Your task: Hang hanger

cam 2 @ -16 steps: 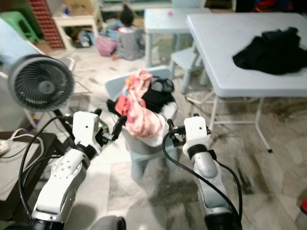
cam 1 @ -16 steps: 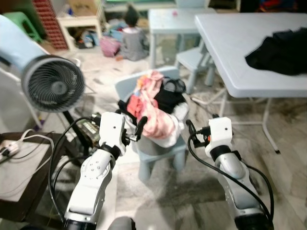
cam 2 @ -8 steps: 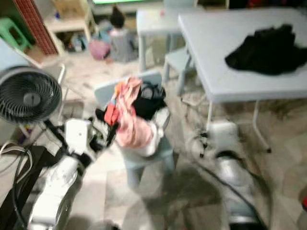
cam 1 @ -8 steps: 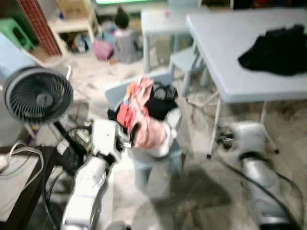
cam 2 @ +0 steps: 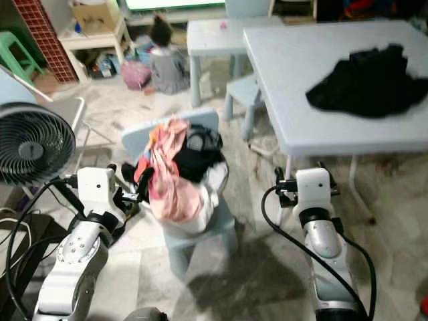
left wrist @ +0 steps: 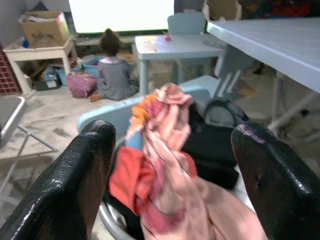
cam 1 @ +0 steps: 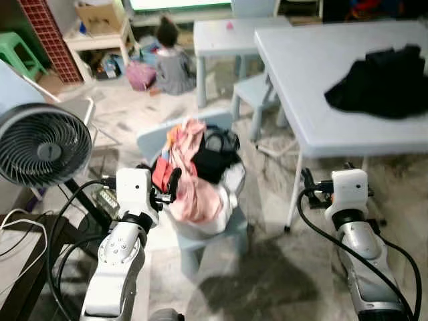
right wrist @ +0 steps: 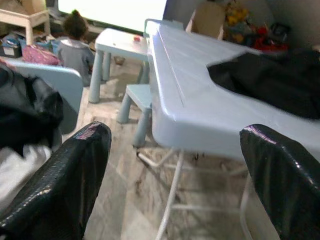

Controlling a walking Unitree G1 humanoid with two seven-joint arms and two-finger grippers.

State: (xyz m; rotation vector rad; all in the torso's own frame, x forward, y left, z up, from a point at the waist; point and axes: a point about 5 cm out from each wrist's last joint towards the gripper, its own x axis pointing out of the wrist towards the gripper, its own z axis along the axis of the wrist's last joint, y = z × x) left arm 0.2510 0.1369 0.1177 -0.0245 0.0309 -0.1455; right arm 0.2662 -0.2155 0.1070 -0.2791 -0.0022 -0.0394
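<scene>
Beside the small chair point(cam 1: 200, 231) piled with clothes point(cam 1: 194, 167), left pincer point(cam 1: 164, 190) gapes wide and empty, right pincer point(cam 1: 309, 182) wide too near the surface point(cam 1: 301, 80) edge; no hanger identifiable, so hanging looks unstarted.

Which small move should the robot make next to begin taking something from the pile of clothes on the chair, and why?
Probably ease the left claw forward onto the pink cloth heaped on the small pale blue plastic chair. Its fingers are open and the pile sits right ahead between them, while the right claw faces the large white folding table.
</scene>
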